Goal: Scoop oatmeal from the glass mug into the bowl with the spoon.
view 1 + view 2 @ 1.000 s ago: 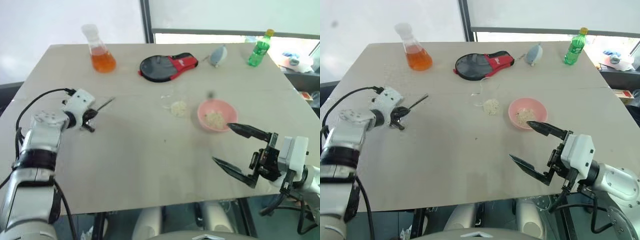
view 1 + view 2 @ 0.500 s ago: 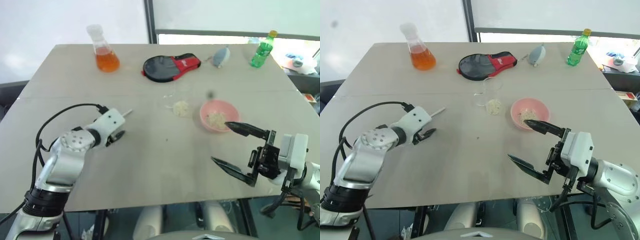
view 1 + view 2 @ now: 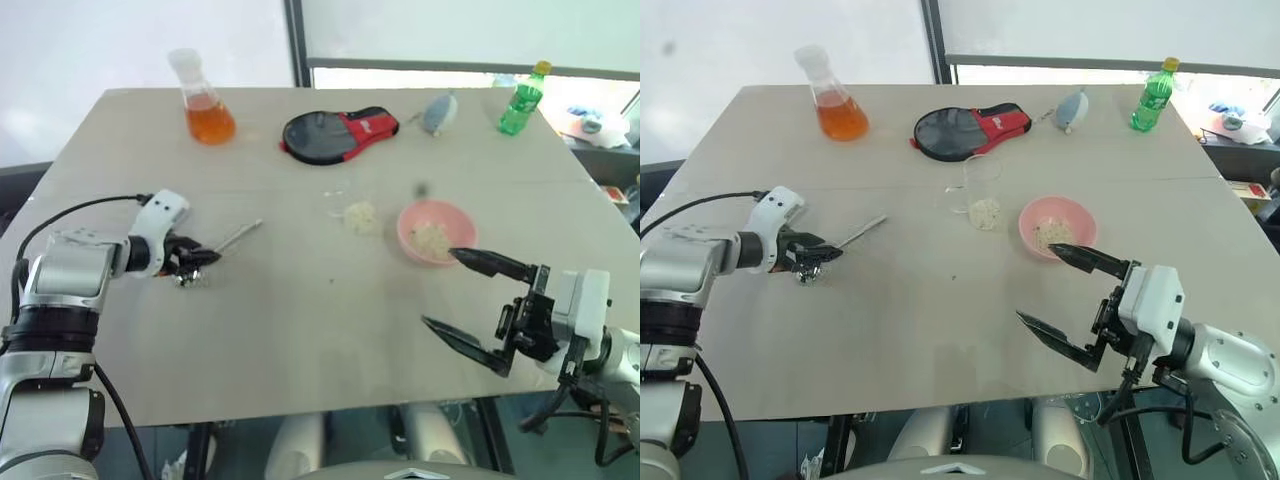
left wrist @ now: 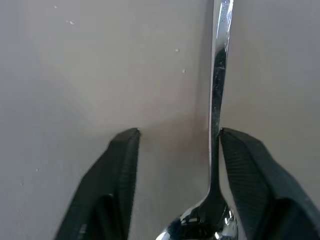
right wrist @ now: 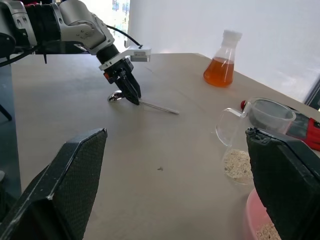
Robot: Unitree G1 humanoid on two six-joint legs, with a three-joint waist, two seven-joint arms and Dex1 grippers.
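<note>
No readable writing is seen. Spoon (image 3: 835, 247) lies near the table's (image 3: 940, 330) left edge, straddled by the parted left gripper (image 4: 175, 135), bowl end cut off. Right gripper (image 3: 1065, 290) is held spread wide.

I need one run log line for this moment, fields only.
left gripper: open over spoon | spoon: flat on table | right gripper: open, near pink bowl
</note>
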